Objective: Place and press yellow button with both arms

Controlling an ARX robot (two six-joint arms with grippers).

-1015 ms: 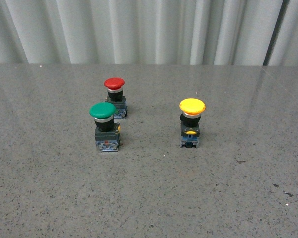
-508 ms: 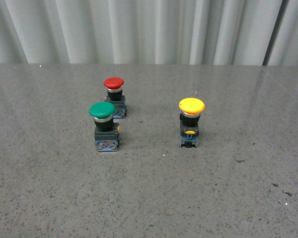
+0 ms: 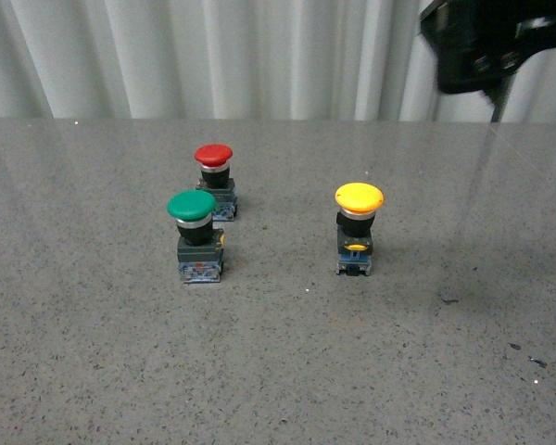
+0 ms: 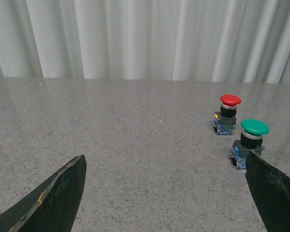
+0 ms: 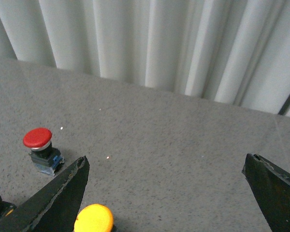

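Yellow button (image 3: 358, 222) stands upright, seemingly untouched; left end effector (image 4: 164, 155) and right end effector (image 5: 166, 157) both spread, empty.

The yellow button (image 3: 359, 227) is seen standing alone, right of centre on the table (image 3: 93, 371). Bare surface is noted on its near, far and right sides. To its left a wide open lane is left before the green button (image 3: 195, 236) and the red button (image 3: 214, 181). Those two are set close together, red farther and green nearer, with only a narrow gap between. Broad bare tabletop is found near and at far left. At far right the right arm (image 3: 482, 46) is hung overhead, well apart from the yellow cap. The far side is closed off by a curtain (image 3: 259, 56).
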